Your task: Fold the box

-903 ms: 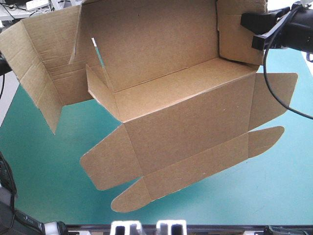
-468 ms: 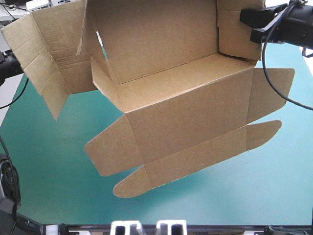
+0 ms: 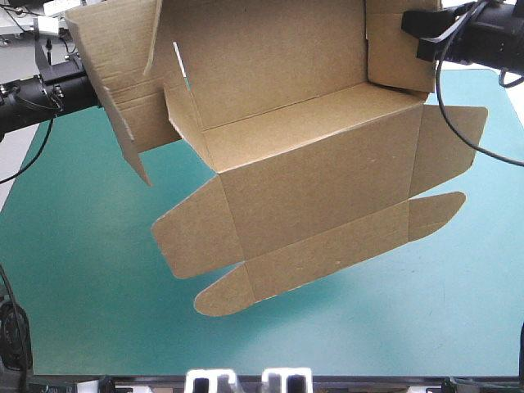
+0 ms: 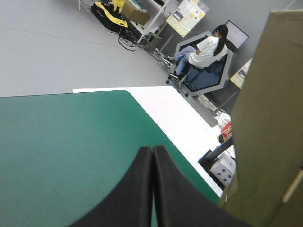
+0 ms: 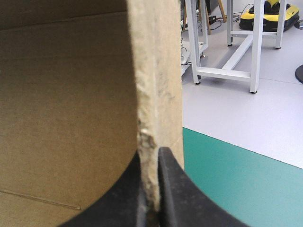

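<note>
One brown box (image 3: pixel 311 164), walls partly raised, hangs in the air over the teal-green counter (image 3: pixel 74 303). The right jaws clamp the edge of its right wall; the left jaws are pressed together on nothing, just beside its left flap.

The left arm (image 3: pixel 33 98) came in from the table's left edge and carried the left gripper (image 4: pixel 153 150) up beside the box's (image 3: pixel 303 164) big left flap (image 3: pixel 123 65), perhaps touching it, though the contact was hidden. That flap swung inward toward the box's middle and showed narrower than earlier. The lower flaps (image 3: pixel 196 237) drew back from the table's near edge.
</note>
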Robot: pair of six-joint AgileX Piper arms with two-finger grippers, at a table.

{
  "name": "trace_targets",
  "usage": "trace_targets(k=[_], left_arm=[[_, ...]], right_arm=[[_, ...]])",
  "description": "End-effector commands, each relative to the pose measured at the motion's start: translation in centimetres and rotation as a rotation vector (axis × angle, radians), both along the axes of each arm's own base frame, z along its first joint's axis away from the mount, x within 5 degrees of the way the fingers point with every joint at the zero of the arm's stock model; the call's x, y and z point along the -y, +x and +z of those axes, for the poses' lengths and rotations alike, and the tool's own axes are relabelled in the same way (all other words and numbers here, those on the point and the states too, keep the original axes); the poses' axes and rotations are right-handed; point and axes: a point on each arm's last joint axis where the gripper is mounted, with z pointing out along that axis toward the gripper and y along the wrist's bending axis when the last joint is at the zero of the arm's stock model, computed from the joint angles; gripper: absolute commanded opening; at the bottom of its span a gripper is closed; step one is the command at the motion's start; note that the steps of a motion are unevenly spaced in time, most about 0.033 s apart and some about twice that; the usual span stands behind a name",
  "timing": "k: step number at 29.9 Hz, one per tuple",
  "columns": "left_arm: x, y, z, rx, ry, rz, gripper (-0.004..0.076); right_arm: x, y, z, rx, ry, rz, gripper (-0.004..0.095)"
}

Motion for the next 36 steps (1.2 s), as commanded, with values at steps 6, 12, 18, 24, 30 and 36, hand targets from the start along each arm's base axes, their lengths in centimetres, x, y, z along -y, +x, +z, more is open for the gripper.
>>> trace_targets(k=[6,12,18,24,30,36], left_arm=[[2.6,-4.0,3.9,0.088,-0.095,-0.144,-0.0010],[2.8,-5.1,4.8,0.125,-0.116,-0.154,-0.0010],[3.0,-6.1,5.4,0.140,-0.128,-0.161,-0.0010],[4.3,-6.6,5.5,0.136,-0.114,-0.205,-0.0010],[5.7,-6.9,5.5,0.134,-0.120,-0.259,-0.0010],[6.3,-7.1,5.5,0.131,-0.122,-0.286,-0.0010]], right_arm=[[0.0,-0.7,1.9,0.104,0.081,-0.016,-0.0024],[0.1,0.0,1.5,0.090,0.084,-0.018,-0.0023],[0.3,0.5,1.3,0.086,0.089,-0.024,-0.0024],[0.3,0.9,1.0,0.076,0.092,-0.026,-0.0023],[0.4,1.0,1.1,0.083,0.096,-0.033,-0.0023],[0.4,1.0,1.1,0.083,0.096,-0.033,-0.0023]])
